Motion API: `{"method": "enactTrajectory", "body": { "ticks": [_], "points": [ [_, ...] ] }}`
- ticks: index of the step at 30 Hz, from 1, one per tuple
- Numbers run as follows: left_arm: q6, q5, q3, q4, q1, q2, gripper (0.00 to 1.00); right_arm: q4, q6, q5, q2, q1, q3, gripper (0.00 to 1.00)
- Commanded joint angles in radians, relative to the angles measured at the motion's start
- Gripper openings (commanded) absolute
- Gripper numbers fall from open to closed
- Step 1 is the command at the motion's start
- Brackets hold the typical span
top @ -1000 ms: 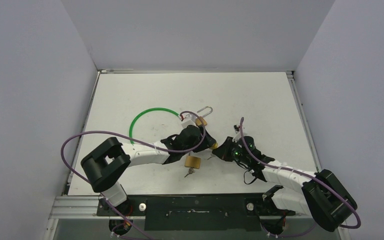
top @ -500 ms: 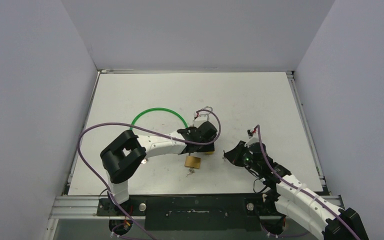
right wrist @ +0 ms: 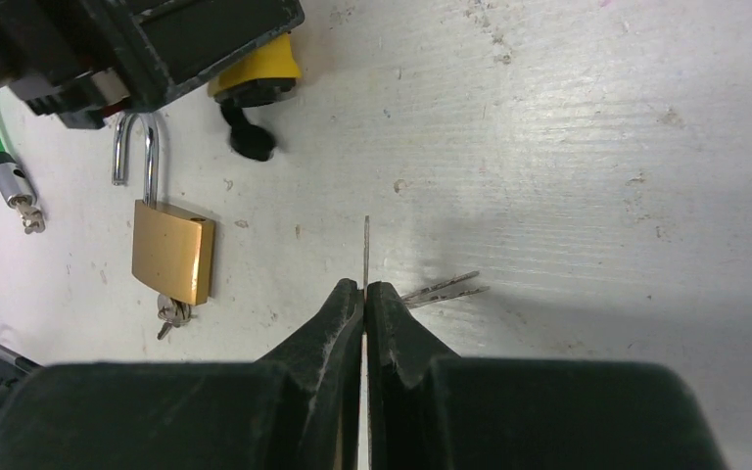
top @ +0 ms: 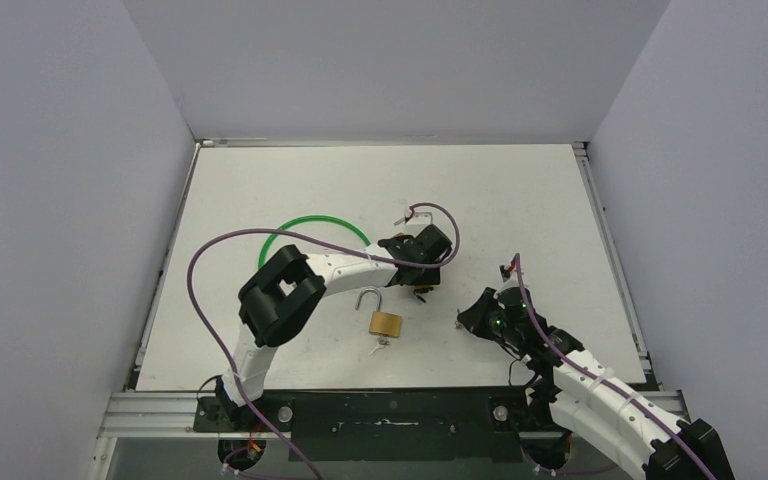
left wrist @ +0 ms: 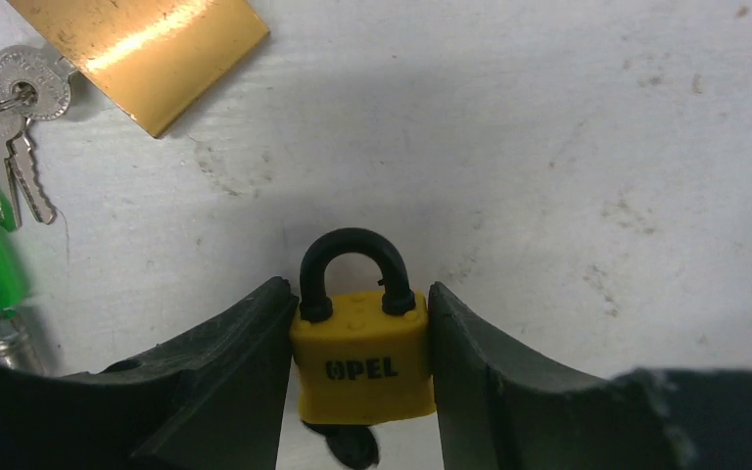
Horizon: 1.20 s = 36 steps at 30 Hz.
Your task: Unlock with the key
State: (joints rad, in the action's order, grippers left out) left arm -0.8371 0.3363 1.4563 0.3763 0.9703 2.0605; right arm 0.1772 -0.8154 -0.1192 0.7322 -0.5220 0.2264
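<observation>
My left gripper (left wrist: 357,290) is shut on a small yellow padlock (left wrist: 360,357) marked OPEL, with a closed black shackle, held just above the table. A black piece (left wrist: 351,446) hangs under its base. In the top view the left gripper (top: 422,270) is at mid-table. My right gripper (right wrist: 364,286) is shut on a thin key (right wrist: 366,250) seen edge-on, its blade pointing ahead. Two spare keys (right wrist: 441,289) lie beside its fingertips. The yellow padlock (right wrist: 255,76) is ahead and to the left of the key, apart from it.
A brass padlock (top: 385,322) with an open steel shackle lies near the front, with a bunch of keys (top: 380,346) at its base. A green cable loop (top: 305,225) lies to the left, its metal end (right wrist: 15,191) near the brass lock. Walls enclose the table.
My left gripper has turned and come down with the yellow padlock, uncovering the brass padlock's open shackle. My right gripper has drawn back to the right with the key.
</observation>
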Motion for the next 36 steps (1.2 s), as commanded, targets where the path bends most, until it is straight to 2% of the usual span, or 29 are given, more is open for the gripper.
{"method": "enactTrajectory", "body": {
  "ticks": [1, 5, 11, 14, 16, 18, 25, 34, 36],
  "points": [
    [0.029, -0.017, 0.032, 0.026, -0.019, 0.055, 0.34, -0.014, 0.004, 0.018, 0.001, 0.009, 0.028, 0.00],
    [0.037, -0.036, 0.033, 0.006, -0.025, 0.069, 0.35, -0.012, 0.007, 0.018, 0.004, 0.011, 0.030, 0.00],
    [0.045, 0.010, 0.006, 0.014, -0.019, 0.044, 0.65, -0.009, 0.007, 0.018, -0.002, 0.011, 0.033, 0.00],
    [0.054, 0.032, -0.008, 0.023, -0.009, 0.032, 0.73, -0.011, 0.007, 0.018, 0.001, 0.011, 0.032, 0.00],
    [0.064, 0.035, -0.006, 0.039, -0.004, 0.031, 0.74, -0.012, 0.008, 0.017, 0.002, 0.012, 0.034, 0.00],
    [0.073, 0.041, 0.003, 0.062, 0.005, 0.036, 0.73, -0.012, 0.007, 0.016, 0.001, 0.013, 0.034, 0.00],
    [0.079, 0.048, 0.045, 0.152, 0.020, 0.070, 0.60, -0.007, 0.008, 0.023, -0.007, 0.013, 0.034, 0.00],
    [0.084, 0.044, 0.055, 0.184, 0.022, 0.059, 0.52, -0.003, 0.011, 0.023, -0.016, 0.013, 0.034, 0.00],
    [0.088, 0.035, 0.052, 0.177, 0.023, 0.053, 0.45, -0.003, 0.009, 0.024, -0.017, 0.013, 0.034, 0.00]
  ]
}}
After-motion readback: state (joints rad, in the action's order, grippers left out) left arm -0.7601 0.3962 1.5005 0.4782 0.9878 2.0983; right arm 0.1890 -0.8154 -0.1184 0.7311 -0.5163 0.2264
